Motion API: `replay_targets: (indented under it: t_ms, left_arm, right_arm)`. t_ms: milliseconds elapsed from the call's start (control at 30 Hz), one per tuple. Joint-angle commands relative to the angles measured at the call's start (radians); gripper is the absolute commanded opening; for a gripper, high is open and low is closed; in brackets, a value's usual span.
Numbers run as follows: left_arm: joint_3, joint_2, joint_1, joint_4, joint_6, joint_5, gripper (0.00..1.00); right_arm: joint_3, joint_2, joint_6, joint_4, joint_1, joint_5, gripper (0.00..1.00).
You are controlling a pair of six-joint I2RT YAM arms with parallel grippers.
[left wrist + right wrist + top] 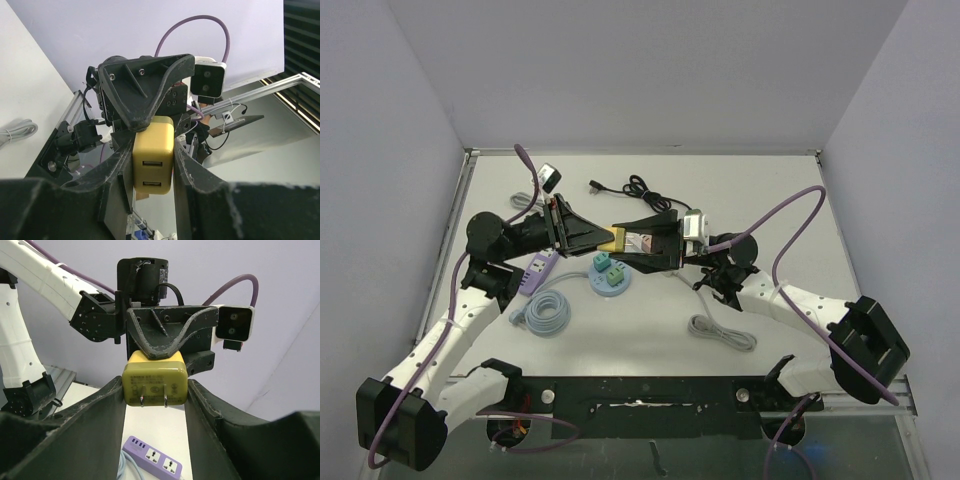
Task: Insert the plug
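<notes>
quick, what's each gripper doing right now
Left gripper: closed on the yellow USB charger.
Right gripper: closed on the same charger, prongs toward its camera.

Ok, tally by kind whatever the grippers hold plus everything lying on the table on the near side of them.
yellow charger: 1
purple power strip: 1
cables: 2, the pale coil and the grey bundle
blue disc carrying green blocks: 1
Total: 5

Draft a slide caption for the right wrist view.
Right gripper and left gripper both hold the yellow charger, prongs facing camera; purple power strip below.
</notes>
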Motion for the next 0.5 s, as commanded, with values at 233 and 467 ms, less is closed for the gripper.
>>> replay_targets:
  t_ms: [233,467]
  left_arm:
    - [0.098,0.01,0.079,-0.311,0.401,0.026,0.14]
    - [0.314,0.085,0.171,-1.009,1.187,-0.309,0.14]
  right_arm:
    - [-0.079,-0.108,0.059,-0.083,-0.036,0.177,0.74]
    - [-0.246,-0.249,0.049,-0.144,-0.035,0.306,0.84]
